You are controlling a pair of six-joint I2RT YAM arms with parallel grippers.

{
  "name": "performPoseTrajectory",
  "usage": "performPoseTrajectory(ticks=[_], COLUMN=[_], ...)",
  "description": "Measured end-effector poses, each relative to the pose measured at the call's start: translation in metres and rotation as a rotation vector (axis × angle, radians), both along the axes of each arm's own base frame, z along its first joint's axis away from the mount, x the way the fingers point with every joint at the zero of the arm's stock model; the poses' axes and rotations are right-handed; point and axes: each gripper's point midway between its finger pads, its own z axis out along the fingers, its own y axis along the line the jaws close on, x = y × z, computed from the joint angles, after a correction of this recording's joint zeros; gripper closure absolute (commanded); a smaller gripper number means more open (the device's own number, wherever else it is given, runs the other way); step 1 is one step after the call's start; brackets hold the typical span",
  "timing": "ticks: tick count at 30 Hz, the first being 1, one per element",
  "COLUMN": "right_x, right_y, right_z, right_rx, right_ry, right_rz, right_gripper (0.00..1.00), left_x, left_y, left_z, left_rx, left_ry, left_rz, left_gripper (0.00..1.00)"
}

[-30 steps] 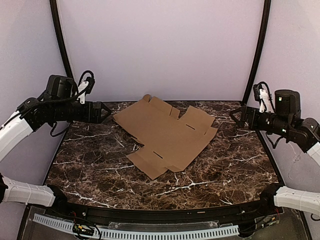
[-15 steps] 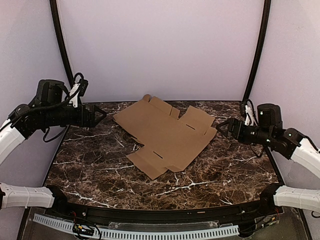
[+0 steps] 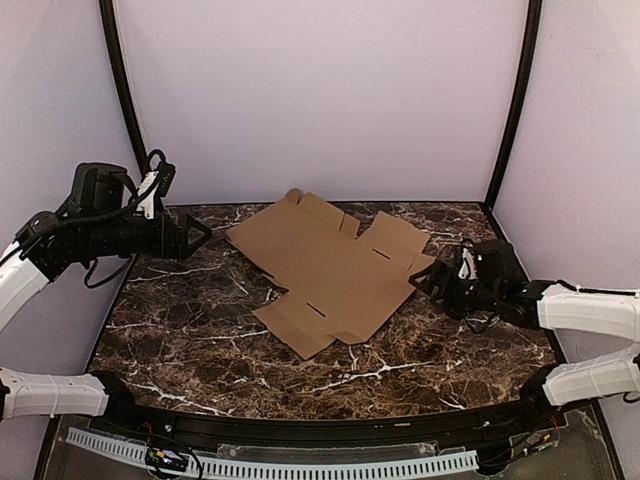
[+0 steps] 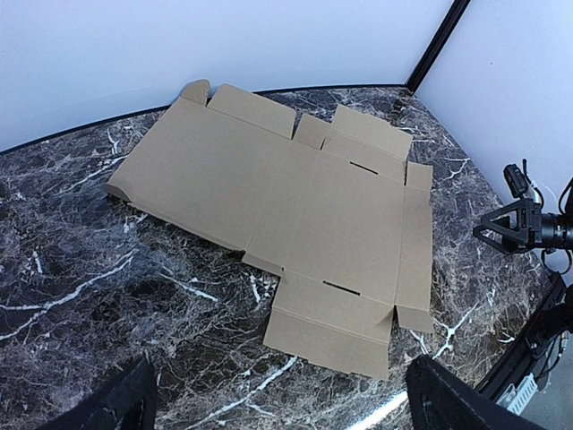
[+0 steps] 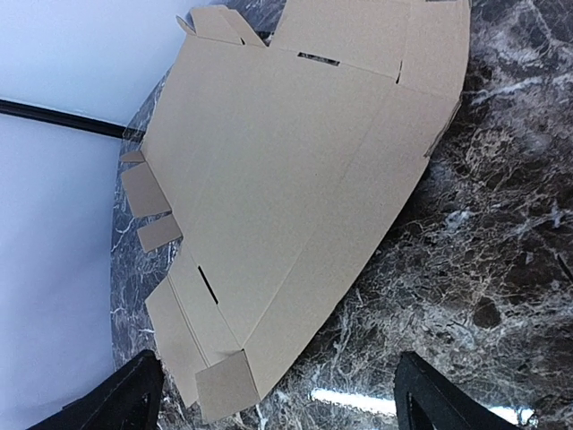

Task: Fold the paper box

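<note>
Sliding is looking like the main hazard here: the plain brown, die-cut cardboard paper box (image 3: pixel 335 265) is lying fully flat and unfolded on the dark, white-veined marble worktop (image 3: pixel 450 340), around the middle and toward the far side. A sideways nudge is therefore likely to be skating it over the smooth stone rather than raising a flap. The black right end effector (image 3: pixel 432 280) is sitting low, just beside the sheet's right edge, with its fingers spread wide and holding nothing. Should it be coming in level with the worktop, it may be pushing or crumpling the thin edge instead of getting underneath. The black left end effector (image 3: pixel 197 236) is hovering at the far left, well apart from the cardboard, also gaping wide and empty, so nothing is bracing the sheet. The sheet's long axis is running diagonally, from far left to near right. Its big panel with the rounded tab is pointing far left, and its narrow end flap is facing the right end effector.
</note>
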Motion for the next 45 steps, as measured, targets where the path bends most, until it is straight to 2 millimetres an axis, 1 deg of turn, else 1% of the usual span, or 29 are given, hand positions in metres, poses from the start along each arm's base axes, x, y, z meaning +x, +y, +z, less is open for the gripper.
performPoseTrajectory(ticks=[5,9,17,24,35,45], right_x=[0.011,0.019,0.029,0.032,0.044,0.046], right_y=[0.010,0.019,0.031,0.037,0.051,0.053], right_z=[-0.024,-0.039,-0.060,-0.080,-0.087,-0.093], right_rx=[0.052,0.093,0.179,0.242,0.385,0.429], right_ry=[0.067,0.107,0.165,0.207,0.190,0.196], right_rz=[-0.041,-0.061,-0.087,-0.112,-0.113,-0.123], right_gripper=[0.17,0.21,0.29,0.38,0.54,0.68], left_x=[0.000,-0.001,-0.001,0.000,0.001,-0.001], left_y=[0.000,-0.001,0.000,-0.001,-0.001,0.000], left_z=[-0.003,-0.003,-0.003,-0.004,-0.008,-0.011], left_rx=[0.000,-0.004,-0.003,0.000,0.011,0.021], left_ry=[0.009,0.011,0.012,0.014,0.026,0.037], left_rz=[0.001,0.000,0.000,0.001,-0.001,0.002], left_gripper=[0.03,0.03,0.03,0.03,0.02,0.02])
